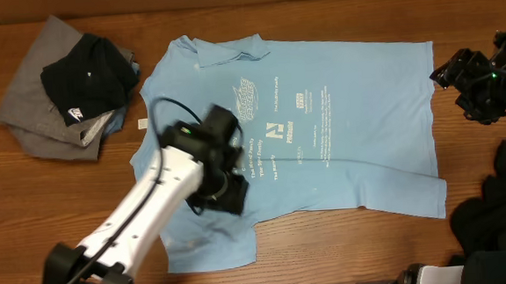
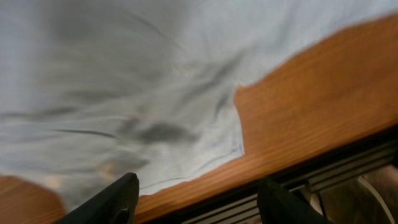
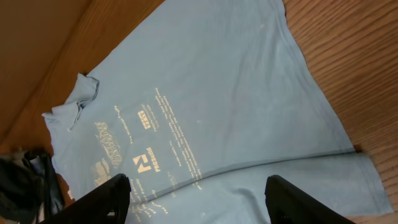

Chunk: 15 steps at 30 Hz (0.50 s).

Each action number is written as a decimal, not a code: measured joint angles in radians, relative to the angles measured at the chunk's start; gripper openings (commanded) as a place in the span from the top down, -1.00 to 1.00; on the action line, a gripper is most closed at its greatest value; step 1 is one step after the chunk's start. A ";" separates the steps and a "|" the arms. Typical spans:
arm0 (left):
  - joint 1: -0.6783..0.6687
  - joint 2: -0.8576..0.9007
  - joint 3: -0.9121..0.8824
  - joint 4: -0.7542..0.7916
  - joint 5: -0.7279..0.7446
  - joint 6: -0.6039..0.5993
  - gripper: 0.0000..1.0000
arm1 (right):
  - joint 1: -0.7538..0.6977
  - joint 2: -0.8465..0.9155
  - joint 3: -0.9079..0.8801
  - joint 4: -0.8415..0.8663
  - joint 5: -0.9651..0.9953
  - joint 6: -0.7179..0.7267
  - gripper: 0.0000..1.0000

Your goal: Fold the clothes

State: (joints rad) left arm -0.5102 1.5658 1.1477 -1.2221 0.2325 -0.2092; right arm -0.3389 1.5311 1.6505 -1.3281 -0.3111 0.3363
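**Fig. Light blue cotton T-shirt with white chest print (image 1: 339, 110) spread flat at frame centre on the brown wooden counter (image 1: 331, 260), before the first fold.**
The left fingers (image 2: 118, 199) hang released over the shirt's lower-left edge, holding nothing. The right fingers (image 3: 109, 196) are likewise spread and empty, raised off the shirt at the frame's right edge. A heap of grey and black garments (image 1: 66, 101) lies at upper left, and a black garment (image 1: 495, 206) at lower right. The flattening step appears complete; the next move likely calls for each arm to pinch an edge and carry it across.
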 measured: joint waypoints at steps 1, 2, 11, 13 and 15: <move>-0.035 0.011 -0.027 0.020 0.016 -0.009 -0.29 | 0.000 0.002 -0.001 0.000 0.001 0.000 -0.46; -0.062 0.021 -0.045 0.035 0.026 -0.019 -0.31 | 0.000 0.004 -0.002 0.001 0.001 0.000 -0.46; -0.283 0.161 -0.075 0.064 0.054 -0.104 -0.42 | 0.000 0.013 -0.002 0.005 0.002 0.000 -0.46; -0.296 0.200 -0.075 0.063 0.046 -0.111 -0.40 | 0.000 0.013 -0.002 0.005 0.002 0.000 -0.46; -0.300 0.248 -0.075 0.061 0.040 -0.115 -0.32 | 0.000 0.013 -0.002 0.003 0.002 0.000 -0.47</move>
State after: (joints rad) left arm -0.8104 1.8133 1.0729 -1.1614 0.2722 -0.3244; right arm -0.3389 1.5440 1.6489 -1.3251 -0.3096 0.3359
